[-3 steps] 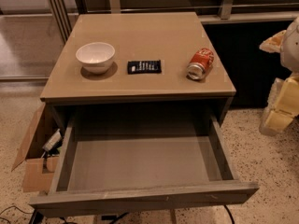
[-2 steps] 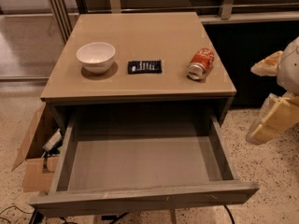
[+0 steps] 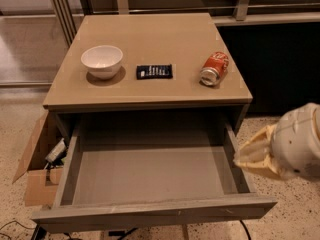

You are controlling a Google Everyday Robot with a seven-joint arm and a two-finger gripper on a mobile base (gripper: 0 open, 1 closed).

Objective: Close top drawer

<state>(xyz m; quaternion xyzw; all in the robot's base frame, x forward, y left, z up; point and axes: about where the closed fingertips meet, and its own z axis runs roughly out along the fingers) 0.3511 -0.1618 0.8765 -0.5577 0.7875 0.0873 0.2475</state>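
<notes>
Top drawer: shown pulled far out from under the tan table, its plain grey interior empty and its flat, handleless front panel nearest the camera.
Hand: seen at the right, just beside the drawer's right side wall and a little behind the front panel. It is mostly pressed together.
Step in hand: judged to be the approach. No contact with the drawer is seen, and the closing is not yet begun.
Best contact: the hand is best brought round to the outer face of the front panel, near its middle, so that the push is carried straight along the slides. A push at the right corner could skew the box and jam it.
Best push: a steady, level pressure is advised, eased as the panel nears the table's front edge.
Cardboard box: set on the floor beside the drawer's left wall, judged clear of its travel.
Table top: a white bowl, a black packet and a red can lying on its side are carried further back. A hard slam could set the can rolling.
</notes>
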